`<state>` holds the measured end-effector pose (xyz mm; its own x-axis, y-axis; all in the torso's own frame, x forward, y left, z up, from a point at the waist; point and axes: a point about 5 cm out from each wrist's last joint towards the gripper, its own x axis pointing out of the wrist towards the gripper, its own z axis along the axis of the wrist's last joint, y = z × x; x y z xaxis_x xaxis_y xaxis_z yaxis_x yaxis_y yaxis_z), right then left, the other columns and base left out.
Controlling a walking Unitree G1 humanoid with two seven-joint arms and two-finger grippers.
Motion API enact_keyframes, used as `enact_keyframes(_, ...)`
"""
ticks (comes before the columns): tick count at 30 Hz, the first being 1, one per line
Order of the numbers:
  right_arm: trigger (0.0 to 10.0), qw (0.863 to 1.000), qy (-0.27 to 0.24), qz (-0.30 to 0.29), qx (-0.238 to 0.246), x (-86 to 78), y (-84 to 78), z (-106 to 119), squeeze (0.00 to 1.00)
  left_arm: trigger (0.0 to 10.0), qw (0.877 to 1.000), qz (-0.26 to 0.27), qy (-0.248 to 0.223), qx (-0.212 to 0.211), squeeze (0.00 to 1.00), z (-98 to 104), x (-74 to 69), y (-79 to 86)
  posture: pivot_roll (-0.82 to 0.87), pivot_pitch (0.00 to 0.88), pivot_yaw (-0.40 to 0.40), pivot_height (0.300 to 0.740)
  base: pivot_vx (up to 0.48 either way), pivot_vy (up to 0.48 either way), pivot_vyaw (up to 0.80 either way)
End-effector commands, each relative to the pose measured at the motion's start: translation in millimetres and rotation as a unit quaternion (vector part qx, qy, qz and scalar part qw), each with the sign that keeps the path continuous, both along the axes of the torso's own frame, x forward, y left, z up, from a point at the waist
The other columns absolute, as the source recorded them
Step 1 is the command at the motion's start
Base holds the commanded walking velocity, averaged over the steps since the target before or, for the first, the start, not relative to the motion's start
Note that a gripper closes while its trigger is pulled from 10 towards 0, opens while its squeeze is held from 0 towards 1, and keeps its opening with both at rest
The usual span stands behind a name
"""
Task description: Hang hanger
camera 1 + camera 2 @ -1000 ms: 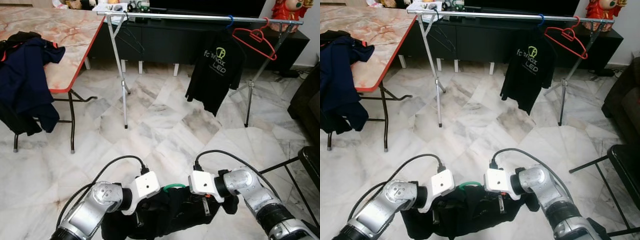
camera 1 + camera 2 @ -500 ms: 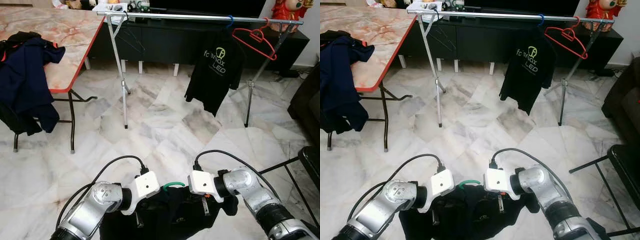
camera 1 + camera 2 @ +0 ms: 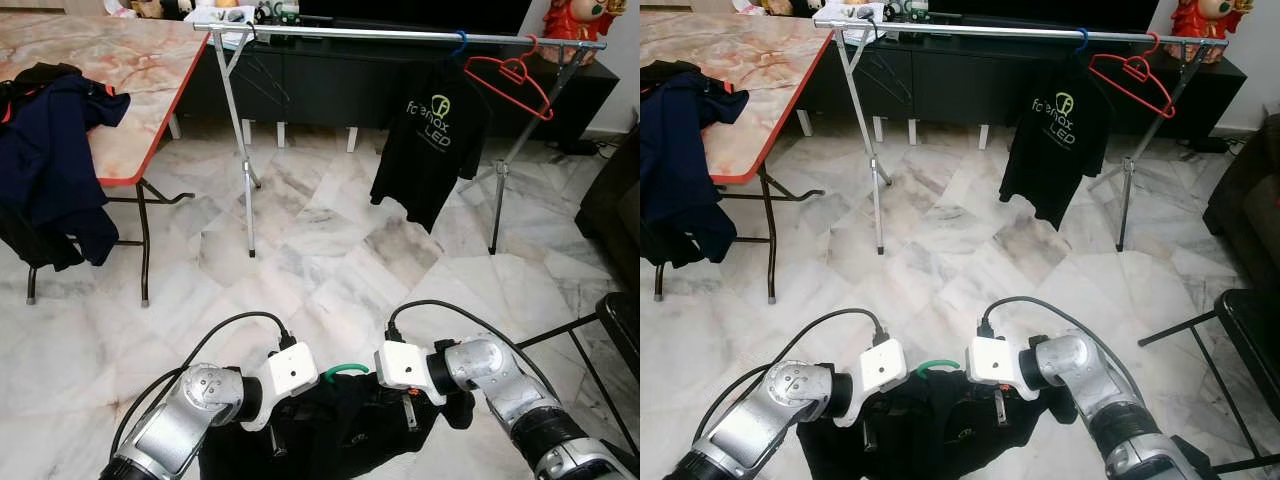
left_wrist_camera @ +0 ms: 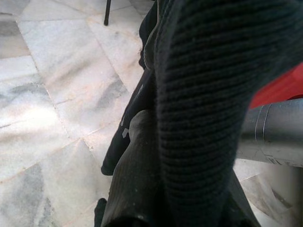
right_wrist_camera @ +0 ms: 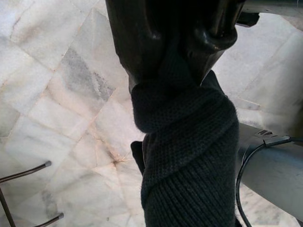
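Note:
Low in front of me a black knit garment (image 3: 345, 435) hangs on a green hanger whose hook (image 3: 346, 372) sticks up between my wrists. My left gripper (image 3: 277, 440) is shut on the garment's left shoulder and my right gripper (image 3: 411, 411) on its right shoulder. In the right wrist view the black fingers (image 5: 156, 42) pinch a bunched fold of the knit (image 5: 189, 156). The knit (image 4: 203, 94) drapes over a finger (image 4: 135, 161) in the left wrist view. The silver clothes rail (image 3: 400, 35) stands across the room, far from both grippers.
On the rail hang a black printed T-shirt (image 3: 432, 140) on a blue hanger and a bare red hanger (image 3: 512, 82). A marble-topped table (image 3: 130, 70) with dark clothes (image 3: 50, 160) stands left. A dark chair (image 3: 620, 330) is at the right. Marble floor lies between.
The garment's lower part has spread and shifted slightly between my grippers. Both arms have hardly moved.

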<state>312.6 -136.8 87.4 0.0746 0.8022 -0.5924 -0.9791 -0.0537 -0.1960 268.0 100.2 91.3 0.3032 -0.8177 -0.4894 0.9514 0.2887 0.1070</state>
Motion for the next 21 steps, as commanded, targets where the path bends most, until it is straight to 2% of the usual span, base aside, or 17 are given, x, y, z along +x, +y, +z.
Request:
enact_keyframes(1,0.0,0.999,-0.023,-0.020,0.011,5.5,-4.2,7.8,0.00,0.0,1.000,-0.010,0.024,-0.007,0.00,-4.1,-6.2,2.5,0.05,0.156,-0.071,0.740,0.000,0.000,0.00)
enact_keyframes(5,0.0,0.999,-0.023,-0.021,0.011,5.7,-4.1,7.6,0.00,0.0,1.000,-0.006,0.024,-0.006,0.00,-4.2,-6.0,3.0,0.05,0.156,-0.071,0.740,0.000,0.000,0.00)
enact_keyframes(7,3.3,0.999,-0.026,-0.024,0.008,6.3,-4.6,7.6,0.00,0.0,1.000,-0.010,0.026,-0.006,0.00,-4.3,-7.0,3.1,0.05,0.155,-0.071,0.740,0.000,0.000,0.00)
enact_keyframes(8,3.3,0.999,-0.026,-0.024,0.008,6.3,-4.6,7.6,0.00,0.0,1.000,-0.010,0.026,-0.006,0.00,-4.3,-7.0,3.1,0.05,0.155,-0.071,0.740,0.000,0.000,0.00)
enact_keyframes(9,10.0,0.999,-0.022,-0.027,0.007,6.7,-5.1,7.1,0.07,0.0,1.000,-0.009,0.026,-0.006,0.00,-4.3,-6.9,3.2,0.05,0.154,-0.071,0.740,0.000,0.000,0.00)
enact_keyframes(10,10.0,0.999,-0.020,-0.031,0.007,7.1,-5.5,7.0,0.80,0.0,1.000,-0.010,0.027,-0.006,0.00,-4.1,-7.0,3.1,0.05,0.154,-0.072,0.740,0.000,0.000,0.00)
enact_keyframes(11,10.0,0.999,-0.017,-0.033,0.007,7.3,-5.9,6.8,1.00,0.0,1.000,-0.010,0.027,-0.007,0.00,-4.1,-7.0,3.0,0.05,0.154,-0.072,0.740,0.000,0.000,0.00)
enact_keyframes(21,10.0,1.000,0.015,-0.006,-0.012,0.1,-9.1,1.1,1.00,0.0,1.000,-0.004,0.022,-0.003,0.00,-5.7,-6.2,4.2,0.05,0.150,-0.074,0.740,0.000,0.000,0.00)
